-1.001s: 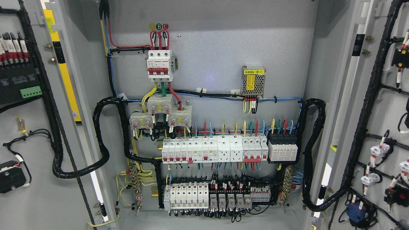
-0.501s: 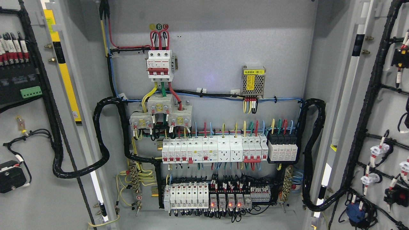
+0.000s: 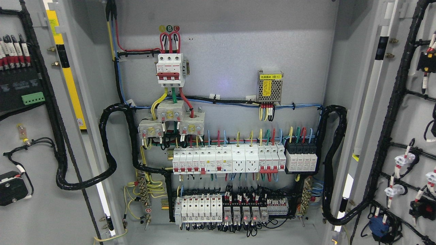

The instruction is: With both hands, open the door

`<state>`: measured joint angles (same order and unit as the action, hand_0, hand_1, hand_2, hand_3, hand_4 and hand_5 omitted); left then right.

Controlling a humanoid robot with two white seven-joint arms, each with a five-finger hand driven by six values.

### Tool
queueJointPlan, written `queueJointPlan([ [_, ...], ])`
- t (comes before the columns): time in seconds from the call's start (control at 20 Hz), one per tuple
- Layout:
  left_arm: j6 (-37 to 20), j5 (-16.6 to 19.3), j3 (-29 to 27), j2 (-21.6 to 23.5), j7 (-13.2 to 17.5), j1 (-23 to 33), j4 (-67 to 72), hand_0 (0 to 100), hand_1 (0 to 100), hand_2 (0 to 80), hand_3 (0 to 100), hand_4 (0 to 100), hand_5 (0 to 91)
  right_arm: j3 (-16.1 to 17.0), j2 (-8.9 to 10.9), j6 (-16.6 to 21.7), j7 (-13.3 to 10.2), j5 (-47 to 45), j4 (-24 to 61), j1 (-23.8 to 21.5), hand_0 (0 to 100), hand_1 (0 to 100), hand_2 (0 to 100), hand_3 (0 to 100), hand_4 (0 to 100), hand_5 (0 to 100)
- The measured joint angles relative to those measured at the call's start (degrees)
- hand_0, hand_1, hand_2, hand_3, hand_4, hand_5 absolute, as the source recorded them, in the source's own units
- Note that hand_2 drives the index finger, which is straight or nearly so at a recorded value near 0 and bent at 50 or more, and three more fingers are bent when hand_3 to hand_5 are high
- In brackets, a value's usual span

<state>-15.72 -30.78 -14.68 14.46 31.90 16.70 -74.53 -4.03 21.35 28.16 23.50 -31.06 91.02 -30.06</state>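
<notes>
A single head view looked straight into the open grey metal cabinet (image 3: pixel 224 51), close enough that its back panel filled the middle of the frame. The camera sat roughly level with the red-and-white three-pole breaker (image 3: pixel 170 69) at upper centre. The grey left door (image 3: pixel 30 204) and grey right door (image 3: pixel 408 119), both swung open, ran past the side edges.

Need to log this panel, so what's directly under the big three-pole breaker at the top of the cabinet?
Under the three-pole breaker, yellow, green and red wires drop into three grey blocks. The blocks cover where those wires go next.
</notes>
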Motion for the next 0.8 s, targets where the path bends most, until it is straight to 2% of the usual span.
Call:
queueJointPlan([
  [0.15, -0.62, 1.1, 1.54, -3.42, -4.3, -4.32, 11.29, 0, 0, 0.0, 0, 0, 0.0, -2.43, -1.91, -0.12, 0.02, 4.43, -7.17, 1.55, 24, 0, 0, 0, 0, 0],
  [0.25, -0.77, 1.57, 2.33, -5.17, -6.05, -7.3, 18.65, 0, 0, 0.0, 0, 0, 0.0, -3.66, -3.29, -0.12, -0.05, 7.05, -12.5, 2.91, 24, 0, 0, 0, 0, 0],
  [0.55, -0.99, 3.35, 4.52, -9.03, -7.12, -13.49, 37.57, 0, 0, 0.0, 0, 0, 0.0, -6.24, -7.51, -0.14, -1.73, 11.56, -30.89, 8.58, 24, 0, 0, 0, 0, 0],
  [0.8, -0.43, 11.83, 9.98, -10.33, -7.19, -14.57, 49.4, 0, 0, 0.0, 0, 0, 0.0, -7.62, -10.17, -1.35, -5.45, 13.02, -45.34, 12.79, 24, 0, 0, 0, 0, 0],
])
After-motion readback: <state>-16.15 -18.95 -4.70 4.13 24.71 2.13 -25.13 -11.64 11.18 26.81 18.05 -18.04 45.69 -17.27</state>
